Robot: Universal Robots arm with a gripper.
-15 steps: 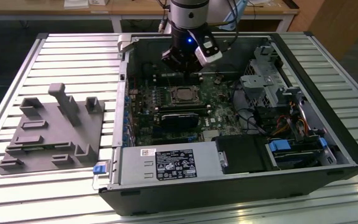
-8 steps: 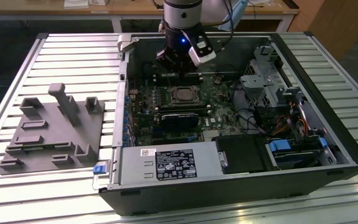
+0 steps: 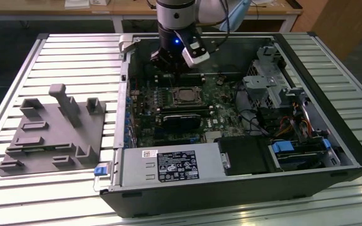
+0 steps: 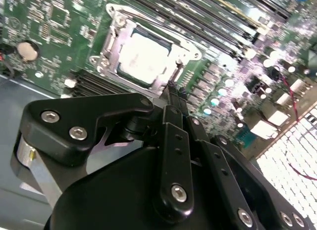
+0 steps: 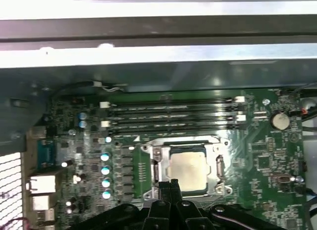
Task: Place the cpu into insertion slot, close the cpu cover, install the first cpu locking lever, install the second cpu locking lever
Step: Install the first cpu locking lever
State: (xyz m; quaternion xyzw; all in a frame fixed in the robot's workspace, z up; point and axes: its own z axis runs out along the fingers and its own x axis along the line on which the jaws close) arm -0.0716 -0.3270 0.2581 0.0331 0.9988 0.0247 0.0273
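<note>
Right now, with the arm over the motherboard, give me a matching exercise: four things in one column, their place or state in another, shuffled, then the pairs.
Things:
1. cpu
2. cpu cover
3. gripper
4. grey fixture tray

Place or state:
A. lying on the slatted table, at the exterior view's left
B. pale square face showing through a metal window
C. silvery frame lying flat around the chip
D. black, shut, tips at the near edge of the frame

Pairs: 1-B, 2-C, 3-D, 4-A
</note>
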